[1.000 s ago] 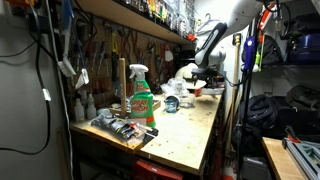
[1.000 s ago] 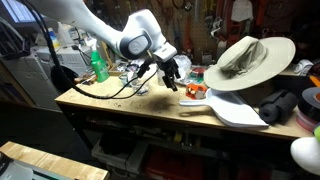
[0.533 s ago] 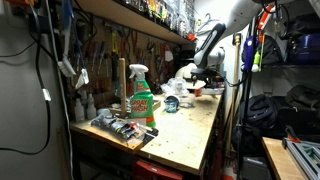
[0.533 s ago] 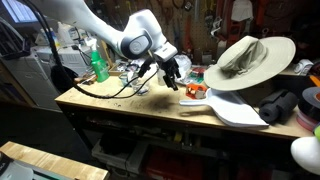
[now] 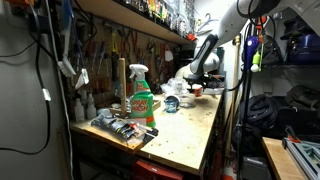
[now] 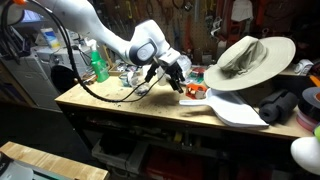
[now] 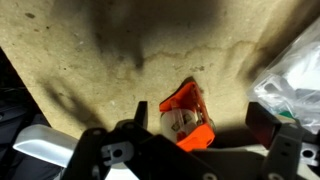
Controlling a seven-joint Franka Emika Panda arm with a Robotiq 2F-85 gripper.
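A small orange and white object [image 7: 185, 118], like a tape dispenser, lies on the wooden bench top [image 7: 110, 50]. My gripper [image 7: 197, 130] is open, with its two dark fingers on either side of the object and just above it. In both exterior views the gripper [image 6: 178, 78] [image 5: 197, 79] hangs low over the bench at the orange object [image 6: 195, 91] [image 5: 198, 91]. I cannot tell whether the fingers touch it.
A wide-brimmed hat [image 6: 250, 58] and a white dustpan [image 6: 238, 110] lie beside the orange object. A green spray bottle [image 5: 142, 100] [image 6: 98, 64] stands further along the bench, with cables [image 6: 110, 92], clutter and crumpled plastic [image 7: 295, 80] nearby. Shelves run above the bench.
The arm has swung and the gripper has come down and a little closer to the orange object. The object has not moved.
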